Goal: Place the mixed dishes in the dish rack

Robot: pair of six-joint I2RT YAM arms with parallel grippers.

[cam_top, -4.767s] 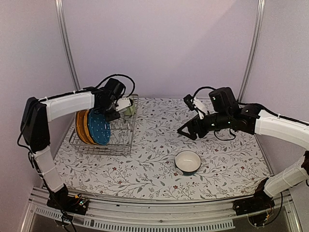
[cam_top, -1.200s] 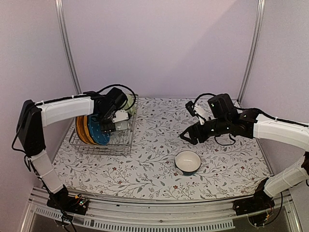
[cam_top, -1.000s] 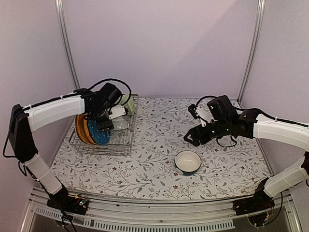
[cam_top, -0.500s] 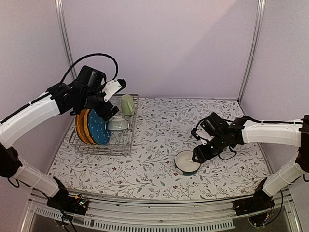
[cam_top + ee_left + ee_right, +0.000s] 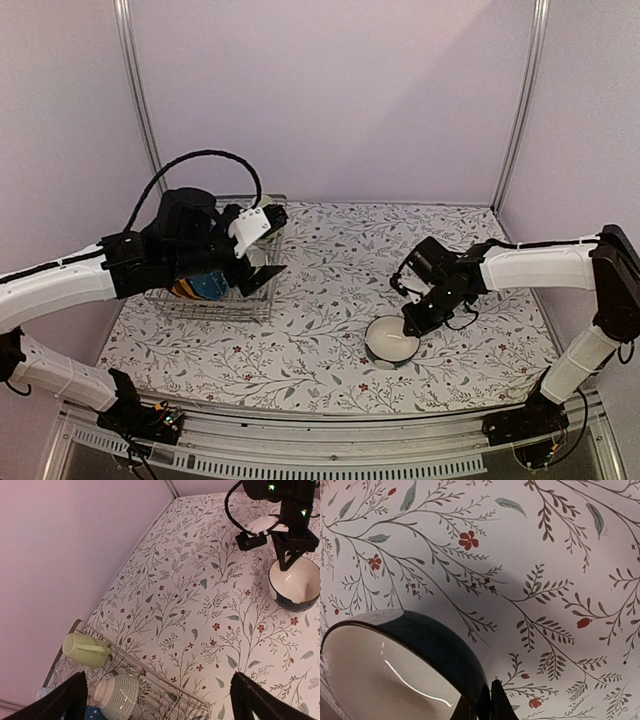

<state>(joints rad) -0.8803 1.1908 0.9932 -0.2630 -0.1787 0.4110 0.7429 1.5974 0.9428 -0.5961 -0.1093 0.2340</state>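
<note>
Nearly done, by my read. The wire rack point(image 5: 225, 308) at far left holds plates point(image 5: 205, 286), a pale green mug point(image 5: 84, 650) & a ribbed bowl point(image 5: 119, 694) upside down. One teal bowl point(image 5: 395, 665) is left on the floral cloth point(image 5: 200, 610), front right (glossy, dark outside, cream inside, thin round rim). R gripper point(image 5: 487, 702) pinches that rim. L gripper point(image 5: 160, 702) hangs above the rack, jaws wide, empty.

The left arm point(image 5: 150, 262) hides most of the dish rack point(image 5: 215, 309) and its plates point(image 5: 206, 287).
</note>
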